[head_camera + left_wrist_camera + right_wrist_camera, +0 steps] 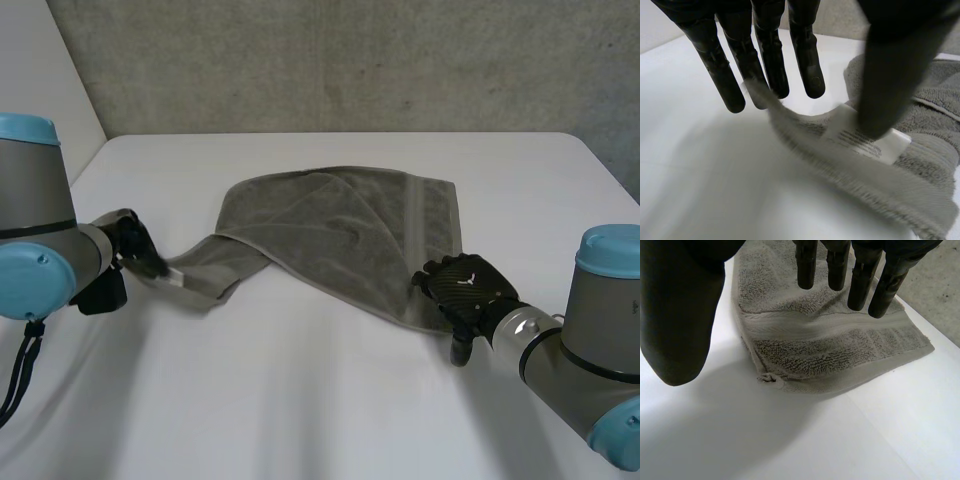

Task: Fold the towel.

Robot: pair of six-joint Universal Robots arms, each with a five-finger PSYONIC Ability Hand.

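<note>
One grey towel (340,235) lay rumpled across the middle of the white table (300,400). It was partly doubled over itself, with a diagonal flap lying over its left part in the head view. A flat woven band (413,225) ran across it close to its right-hand edge. From the main body a narrow strip of the cloth reached out toward the robot's left. The strip ended in a corner that carried a white printed label (178,278).

The left hand (140,250) was at that corner. In the left wrist view its straight fingers (765,55) were behind the hem, which rose to touch them. Its thumb (890,80) came down on the label, so the corner sat pinched between thumb and fingers. The corner looked raised a little off the table, with shadow under it.

The right hand (465,285) was over the towel's near right corner, palm down. In the right wrist view its fingers hung straight and slightly spread above the pile just beyond the band. Its thumb stood well apart from them, over bare table beside the towel's edge: a wide, relaxed hand holding nothing. Whether it touched the cloth could not be told. A small knotted tuft of thread (771,379) stuck out at the hem corner, between thumb and fingers.

Behind the table stood a rough concrete wall (350,60).
</note>
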